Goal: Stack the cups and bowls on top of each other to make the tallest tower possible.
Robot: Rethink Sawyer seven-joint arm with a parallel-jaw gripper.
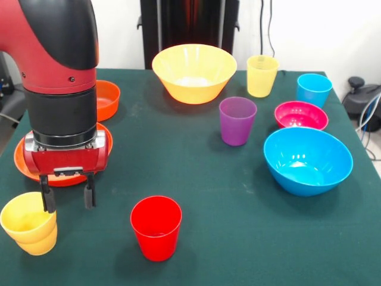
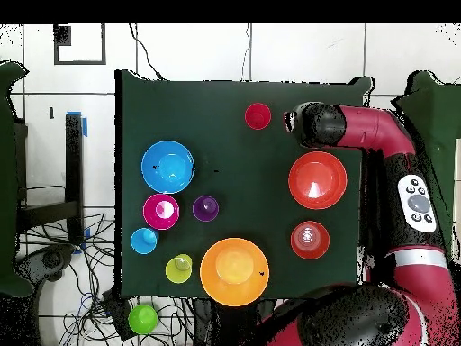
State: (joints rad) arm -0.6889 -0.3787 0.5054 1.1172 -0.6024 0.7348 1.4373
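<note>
On dark green felt-like surface: glossy tapered red plastic cup upright; beside it, tool spread, one finger inside smooth nested yellow-orange cups.

No words, numbers, brands or signs to read anywhere. Nothing printed on the cups, the bowls or the green table. A small pale plate on the front of the gripper, at the left of the front view, too small to read. A pale button pad on the arm at the right of the overhead view, with little marks too tiny to make out.
</note>
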